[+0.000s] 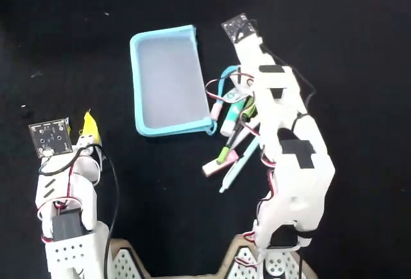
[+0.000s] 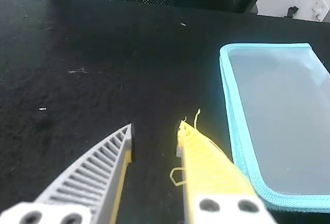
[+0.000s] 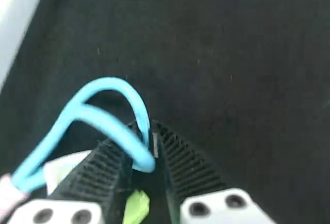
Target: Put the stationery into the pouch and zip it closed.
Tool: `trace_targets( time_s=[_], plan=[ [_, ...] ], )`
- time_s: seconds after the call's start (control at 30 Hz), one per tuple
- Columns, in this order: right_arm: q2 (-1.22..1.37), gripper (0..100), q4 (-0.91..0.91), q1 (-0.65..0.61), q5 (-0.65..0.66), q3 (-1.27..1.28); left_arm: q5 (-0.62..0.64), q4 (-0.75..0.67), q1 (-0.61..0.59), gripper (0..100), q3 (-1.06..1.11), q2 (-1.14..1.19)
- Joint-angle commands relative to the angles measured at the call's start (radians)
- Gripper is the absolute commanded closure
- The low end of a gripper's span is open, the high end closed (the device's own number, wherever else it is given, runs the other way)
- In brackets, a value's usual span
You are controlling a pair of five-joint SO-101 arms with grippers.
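Note:
A light-blue pouch [image 1: 168,80] with a pale see-through face lies flat in the middle of the black table; its corner also appears in the left wrist view [image 2: 278,126]. A blue wrist strap [image 1: 225,78] loops from a pink-ended item of the stationery, beside the pouch's right edge. My right gripper [image 3: 152,149] is shut on this blue strap [image 3: 105,110], over the stationery. The stationery pile [image 1: 234,141] of pens, markers and a pink eraser lies right of the pouch, partly under the right arm. My left gripper [image 2: 154,131] hangs open and empty over bare table to the pouch's left, seen from above at the near left [image 1: 90,130].
The table [image 1: 334,47] is covered in black cloth. The two arm bases stand at the near edge. A chair and floor lie beyond the far edge.

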Motion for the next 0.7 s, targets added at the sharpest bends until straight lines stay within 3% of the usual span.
trace_targets(
  time_s=[0.0, 0.23, 0.43, 0.67],
  plan=[
    [-0.157, 98.8, 0.123, 0.017, -0.015, -0.044, -0.015, 0.002, 0.008, 85, 0.022, -0.008],
    [-0.437, 98.8, 0.311, -0.031, -0.155, 0.061, -0.015, 0.002, 0.008, 85, 0.022, -0.008],
    [-0.71, 98.8, 0.442, -0.089, -0.158, 0.232, -0.015, 0.005, 0.007, 85, 0.022, -0.008],
    [-1.059, 98.8, 0.459, -0.077, -0.152, 0.512, -0.015, 0.005, 0.007, 85, 0.022, -0.008]
  ],
)
